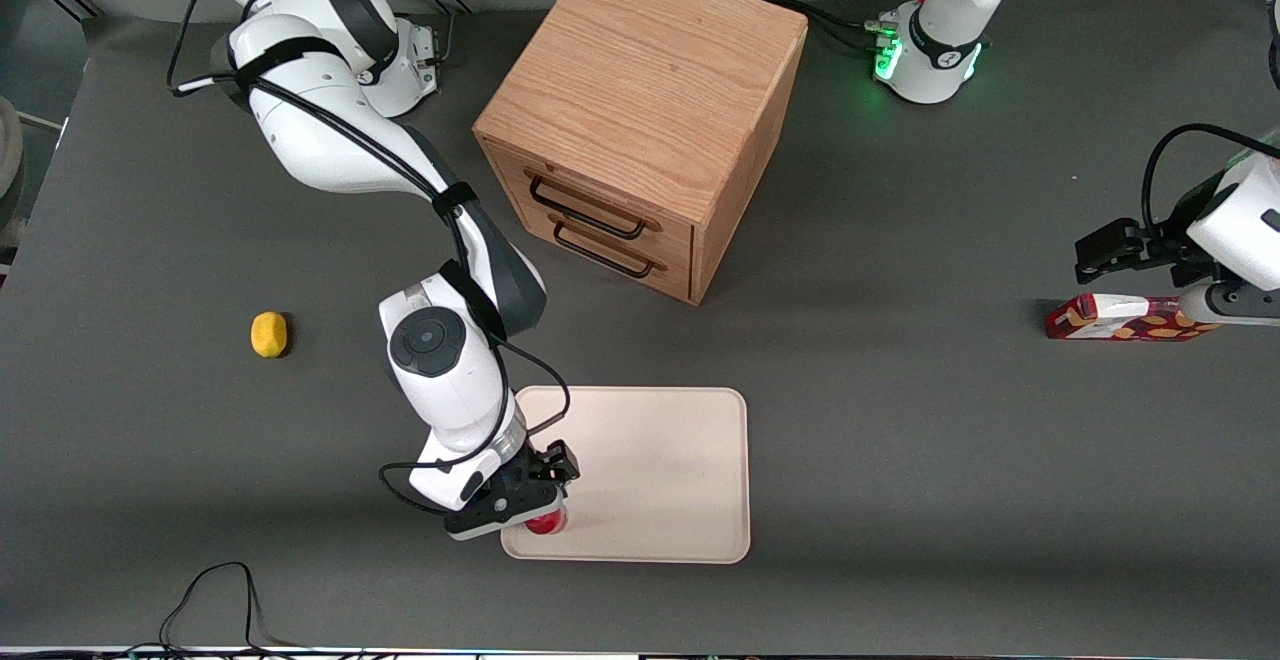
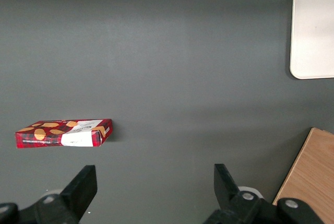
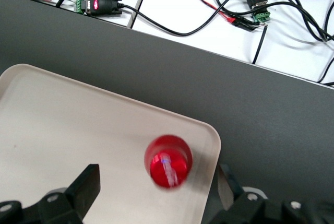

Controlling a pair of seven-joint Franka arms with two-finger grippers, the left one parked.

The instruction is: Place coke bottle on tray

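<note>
The coke bottle (image 1: 547,523) stands upright on the cream tray (image 1: 650,470), in the corner nearest the front camera at the working arm's end. My gripper (image 1: 540,498) hangs right above it. The right wrist view looks straight down on the red cap of the bottle (image 3: 168,161), close to the tray's rounded rim (image 3: 211,135). The gripper (image 3: 156,187) is open. Its two black fingers (image 3: 86,185) stand wide apart, one on each side of the bottle, and neither touches it.
A wooden two-drawer cabinet (image 1: 640,120) stands farther from the front camera than the tray. A lemon (image 1: 268,334) lies toward the working arm's end. A red patterned carton (image 1: 1120,318) lies toward the parked arm's end. Cables (image 3: 219,10) lie past the table edge.
</note>
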